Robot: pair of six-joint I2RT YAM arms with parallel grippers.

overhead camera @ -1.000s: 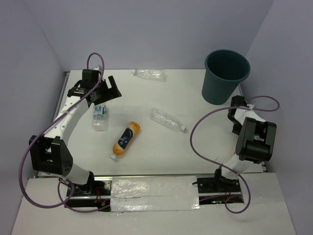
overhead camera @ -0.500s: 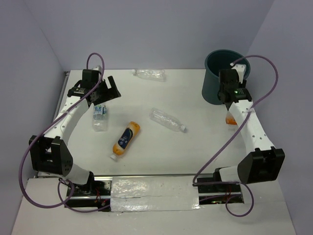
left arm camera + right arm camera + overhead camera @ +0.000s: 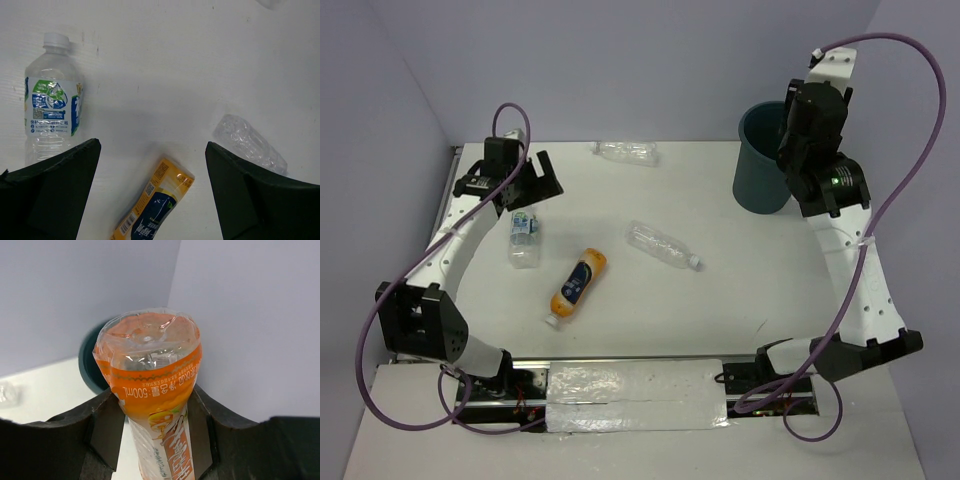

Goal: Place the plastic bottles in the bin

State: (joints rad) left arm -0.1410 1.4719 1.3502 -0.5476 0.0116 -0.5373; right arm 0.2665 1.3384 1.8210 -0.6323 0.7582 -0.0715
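My right gripper (image 3: pixel 152 395) is shut on a clear bottle with an orange label (image 3: pixel 150 365), held bottom-forward. It hangs high at the dark teal bin (image 3: pixel 760 175), whose rim (image 3: pixel 86 365) shows behind the bottle; my right gripper (image 3: pixel 798 130) stands over the bin's near right rim. My left gripper (image 3: pixel 151 150) is open and empty above the table at the left (image 3: pixel 525 180). Below it lie the blue-white labelled bottle (image 3: pixel 52 115) (image 3: pixel 523 238), the orange-yellow bottle (image 3: pixel 152 207) (image 3: pixel 578 285) and a clear bottle (image 3: pixel 250 145) (image 3: pixel 663 245). Another clear bottle (image 3: pixel 627 151) lies at the back edge.
Purple walls close in the white table (image 3: pixel 640 200) at the back and both sides. Purple cables loop off both arms. A foil-covered strip (image 3: pixel 635 390) runs along the near edge between the arm bases.
The right arm has unfolded from the table's right side and risen up to the bin, carrying the orange-labelled bottle. The left arm has hardly moved.
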